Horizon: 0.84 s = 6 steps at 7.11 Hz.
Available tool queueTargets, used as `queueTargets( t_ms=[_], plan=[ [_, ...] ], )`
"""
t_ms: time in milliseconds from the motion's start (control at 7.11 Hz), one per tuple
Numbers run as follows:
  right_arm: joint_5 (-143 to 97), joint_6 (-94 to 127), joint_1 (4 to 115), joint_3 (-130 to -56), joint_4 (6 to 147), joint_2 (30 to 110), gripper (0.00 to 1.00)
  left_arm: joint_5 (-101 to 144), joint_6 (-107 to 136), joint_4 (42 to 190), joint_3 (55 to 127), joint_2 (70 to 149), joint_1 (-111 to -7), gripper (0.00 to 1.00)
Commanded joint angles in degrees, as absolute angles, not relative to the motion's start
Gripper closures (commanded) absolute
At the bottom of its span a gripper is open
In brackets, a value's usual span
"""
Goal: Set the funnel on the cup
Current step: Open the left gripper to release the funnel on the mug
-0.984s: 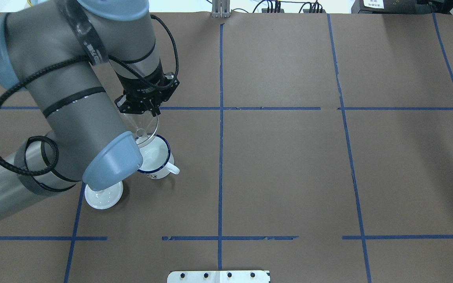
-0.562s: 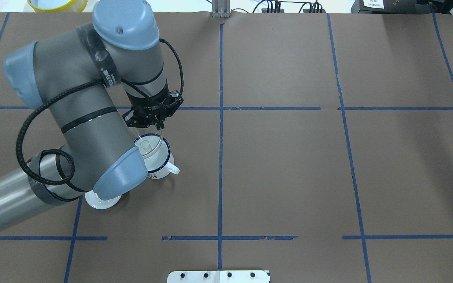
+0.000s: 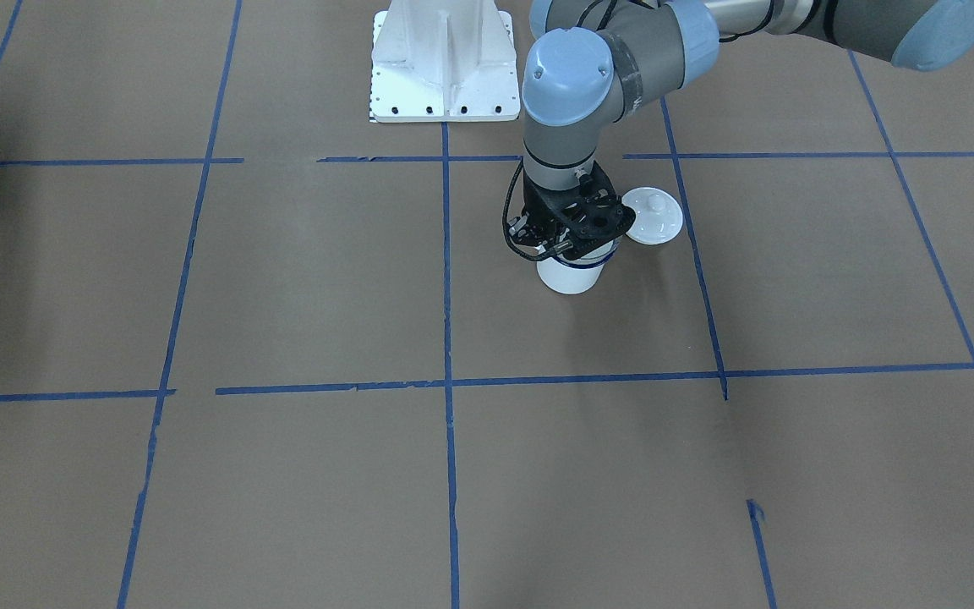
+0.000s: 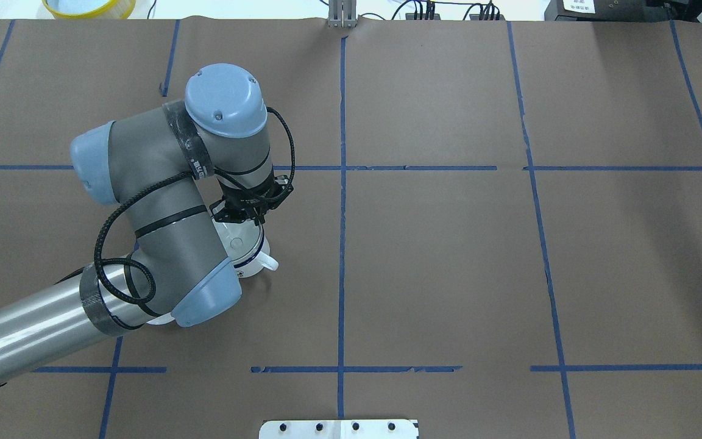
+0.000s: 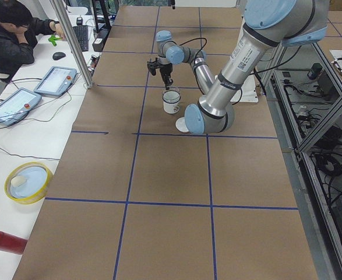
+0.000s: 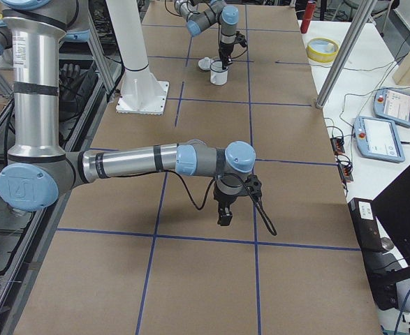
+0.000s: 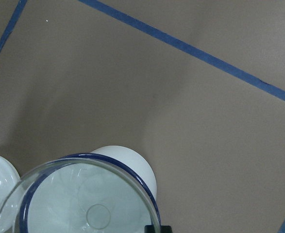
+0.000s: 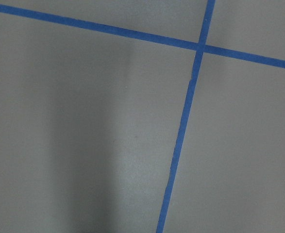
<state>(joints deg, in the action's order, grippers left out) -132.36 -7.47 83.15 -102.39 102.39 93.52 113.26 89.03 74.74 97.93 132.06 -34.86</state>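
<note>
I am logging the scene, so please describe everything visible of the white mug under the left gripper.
The cup is a white mug, enamel by its look, with a dark blue rim and a small loop handle. It stands upright on the brown paper, beside a round white lid. The clear funnel, held by the left gripper, lies over its mouth; whether they touch cannot be told.

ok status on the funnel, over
left gripper shut on funnel, right gripper far off, state unclear. funnel over cup mouth, not released. lid beside cup, nothing blocking.
</note>
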Motion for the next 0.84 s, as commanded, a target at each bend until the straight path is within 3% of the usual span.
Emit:
queueTargets(
  t_ms=[0, 141, 281, 422, 562, 703],
  plan=[
    [-132.4, -7.5, 83.1, -102.4, 102.4, 93.5, 0.0, 113.3, 89.0, 74.9, 97.9, 131.6, -34.5, 1.0],
    [-132.4, -7.5, 83.1, -102.4, 102.4, 93.5, 0.0, 113.3, 89.0, 74.9, 97.9, 131.6, -34.5, 0.86],
    [-132.4, -7.5, 83.1, -102.4, 102.4, 93.5, 0.0, 113.3, 89.0, 74.9, 98.1, 131.6, -34.4, 0.59],
    [-132.4, -7.5, 83.1, -102.4, 102.4, 93.5, 0.0, 113.2, 88.9, 74.9, 98.3, 131.6, -34.4, 0.19],
    [-132.4, -7.5, 83.1, -102.4, 102.4, 93.5, 0.0, 113.1, 88.9, 74.8, 99.0, 131.6, -34.5, 0.0],
    [-132.4, -7.5, 83.1, -102.4, 102.4, 93.5, 0.0, 113.0, 88.9, 74.8, 99.5, 131.6, -34.7, 0.0]
  ],
)
